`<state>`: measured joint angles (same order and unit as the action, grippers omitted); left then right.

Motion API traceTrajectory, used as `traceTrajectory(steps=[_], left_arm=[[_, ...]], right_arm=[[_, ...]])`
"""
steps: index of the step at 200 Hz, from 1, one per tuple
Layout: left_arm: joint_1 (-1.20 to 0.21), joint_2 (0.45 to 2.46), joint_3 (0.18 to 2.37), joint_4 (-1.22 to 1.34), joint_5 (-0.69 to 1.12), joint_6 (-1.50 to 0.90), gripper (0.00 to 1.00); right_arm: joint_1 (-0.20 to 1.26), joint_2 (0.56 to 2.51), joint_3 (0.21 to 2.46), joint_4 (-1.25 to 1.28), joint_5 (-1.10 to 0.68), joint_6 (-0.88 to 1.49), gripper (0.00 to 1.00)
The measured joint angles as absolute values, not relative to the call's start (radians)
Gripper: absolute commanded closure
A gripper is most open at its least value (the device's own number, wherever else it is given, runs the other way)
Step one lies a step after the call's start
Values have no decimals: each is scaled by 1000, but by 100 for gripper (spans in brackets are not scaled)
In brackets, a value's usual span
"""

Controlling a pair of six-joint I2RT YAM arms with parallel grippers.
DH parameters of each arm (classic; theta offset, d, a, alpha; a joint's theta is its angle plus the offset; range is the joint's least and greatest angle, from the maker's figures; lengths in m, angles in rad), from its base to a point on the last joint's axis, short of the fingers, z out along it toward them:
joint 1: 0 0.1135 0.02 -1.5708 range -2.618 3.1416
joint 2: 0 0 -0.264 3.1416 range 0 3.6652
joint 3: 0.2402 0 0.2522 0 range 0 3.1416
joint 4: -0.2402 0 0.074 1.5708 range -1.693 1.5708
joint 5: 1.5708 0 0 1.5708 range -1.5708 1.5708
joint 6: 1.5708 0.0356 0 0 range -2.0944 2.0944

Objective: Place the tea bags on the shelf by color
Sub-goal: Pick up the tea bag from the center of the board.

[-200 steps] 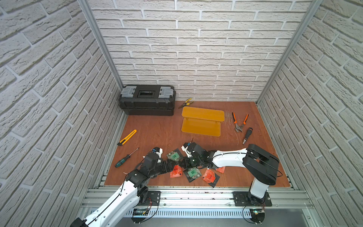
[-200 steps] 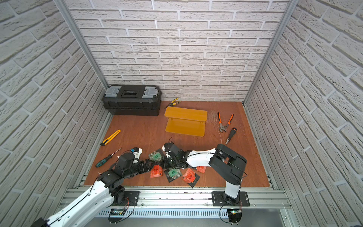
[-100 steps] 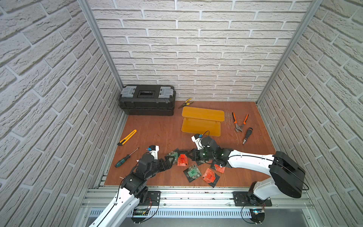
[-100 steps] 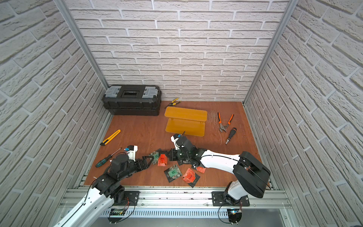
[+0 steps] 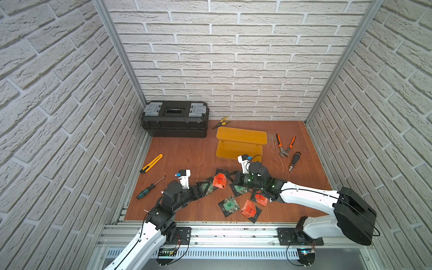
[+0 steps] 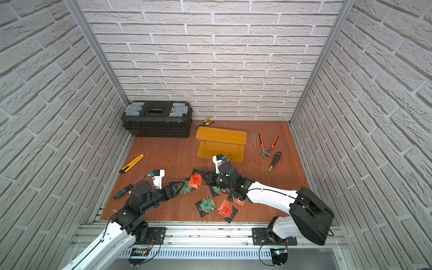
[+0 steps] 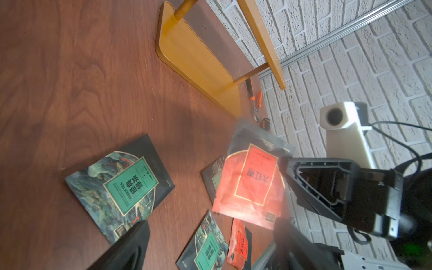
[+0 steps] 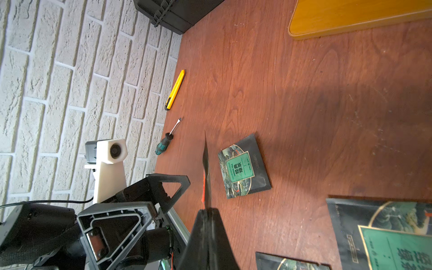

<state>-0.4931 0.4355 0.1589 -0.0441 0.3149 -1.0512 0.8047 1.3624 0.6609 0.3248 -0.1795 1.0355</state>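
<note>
right wrist view: the right gripper [image 8: 207, 211] is clamped on the edge of a red tea bag [image 8: 205, 177] held clear of the table [image 8: 304, 93], short of the bare shelf [image 8: 350, 18]. the left gripper [image 7: 211, 228] gapes wide and empty close by; that thin pinch may slip, or the sachet may snag on it.

"GREEN TEA" is seen printed beside Chinese characters on a green-labelled tea bag [image 7: 120, 184] in the left wrist view; only Chinese characters are made out on a red-labelled tea bag [image 7: 252, 180].
</note>
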Motion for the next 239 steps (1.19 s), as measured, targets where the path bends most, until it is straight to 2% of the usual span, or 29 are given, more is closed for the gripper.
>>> traceTrajectory(steps=[47, 119, 239], left_arm=[[-494, 555, 159, 77, 342, -1082, 19], [-499, 688, 162, 205, 350, -1104, 40], [-506, 772, 196, 292, 357, -1104, 73]], right_arm=[[796, 1368, 661, 401, -190, 1078, 97], [792, 1401, 661, 456, -230, 1116, 97], [787, 1418, 661, 483, -253, 1123, 97]])
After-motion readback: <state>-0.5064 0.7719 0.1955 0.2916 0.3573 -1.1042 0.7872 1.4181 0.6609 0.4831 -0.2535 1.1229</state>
